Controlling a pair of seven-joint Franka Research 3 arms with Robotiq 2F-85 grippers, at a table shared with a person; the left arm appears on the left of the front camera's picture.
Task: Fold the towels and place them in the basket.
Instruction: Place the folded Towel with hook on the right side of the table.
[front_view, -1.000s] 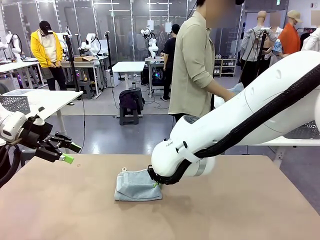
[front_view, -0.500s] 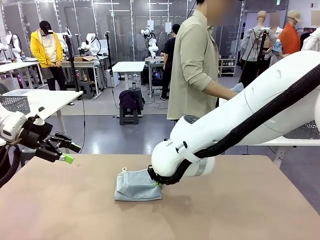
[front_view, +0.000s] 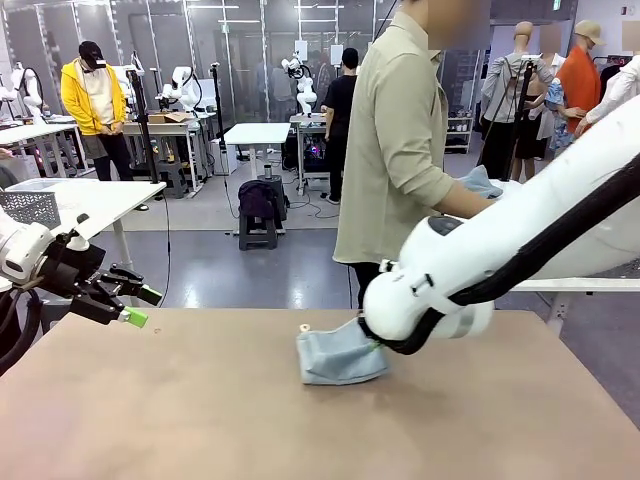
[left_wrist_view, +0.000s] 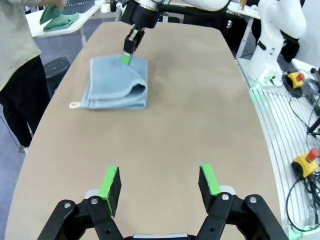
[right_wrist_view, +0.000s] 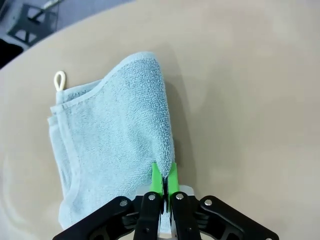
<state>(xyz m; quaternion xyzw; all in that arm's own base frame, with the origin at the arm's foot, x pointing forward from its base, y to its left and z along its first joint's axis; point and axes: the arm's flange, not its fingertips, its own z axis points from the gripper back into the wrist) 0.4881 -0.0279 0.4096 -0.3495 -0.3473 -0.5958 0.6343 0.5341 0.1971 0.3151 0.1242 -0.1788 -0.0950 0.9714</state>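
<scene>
Between its clamped jaws, the right gripper (right_wrist_view: 163, 176) is pinching 1 edge of the folded towel (right_wrist_view: 107, 140), lying just ahead; the left gripper (left_wrist_view: 159, 186) is hovering, jaws spread. Keep all layers together while lifting

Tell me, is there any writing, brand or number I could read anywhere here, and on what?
No text here can be read.
The white sheets on the far partition: too small to read.
The towel and the table: no print on either.

Grey floor (front_view: 200, 262), white work tables (front_view: 257, 132), black stool (front_view: 258, 236) with a bag (front_view: 260, 200) — glass partitions (front_view: 250, 50) behind
</scene>
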